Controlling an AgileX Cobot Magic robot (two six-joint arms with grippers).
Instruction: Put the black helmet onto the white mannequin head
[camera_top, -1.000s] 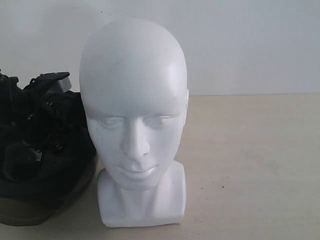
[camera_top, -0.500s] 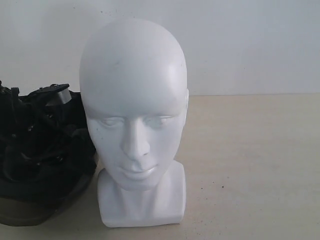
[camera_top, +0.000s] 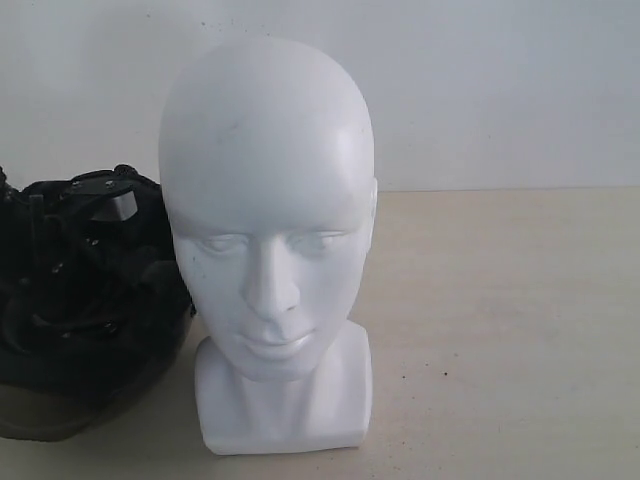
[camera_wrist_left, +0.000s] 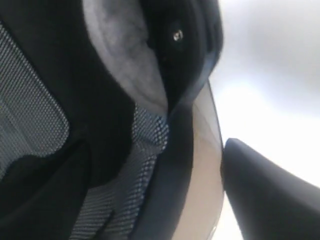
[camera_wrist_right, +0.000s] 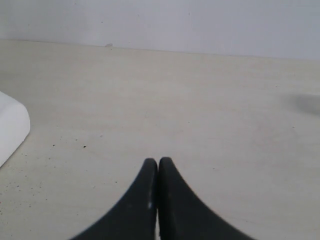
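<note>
Two items, one step in hand: pickup of the helmet (camera_top: 90, 345), judged not yet lifted.

- Helmet: on the table (camera_top: 500, 330) at left, close against the head (camera_top: 265, 200); contact cannot be told. Rounded matte black shell. Smoky visor (camera_wrist_left: 202, 165), smooth and curved, probably slippery. Lining of black mesh (camera_wrist_left: 30, 115) and a grey plush pad (camera_wrist_left: 125, 65), both soft.
- Head: upright at centre, face toward the near side, crown bare. Glossy hard white plastic, smooth dome, moulded features, blocky neck base. Likely to tip if knocked.
- Left gripper (camera_wrist_left: 157, 170): reaching into the helmet from above, jaws spread wide. One finger (camera_wrist_left: 265, 195) sits outside the visor with the rim between; no clamp is shown.
- Right gripper (camera_wrist_right: 158, 172): pinched closed on nothing, low over bare table right of the head.
- Table: pale, matte, faintly speckled.

Next move, by judgement: close on the rim, lift above the crown, turn the opening downward and lower squarely.
</note>
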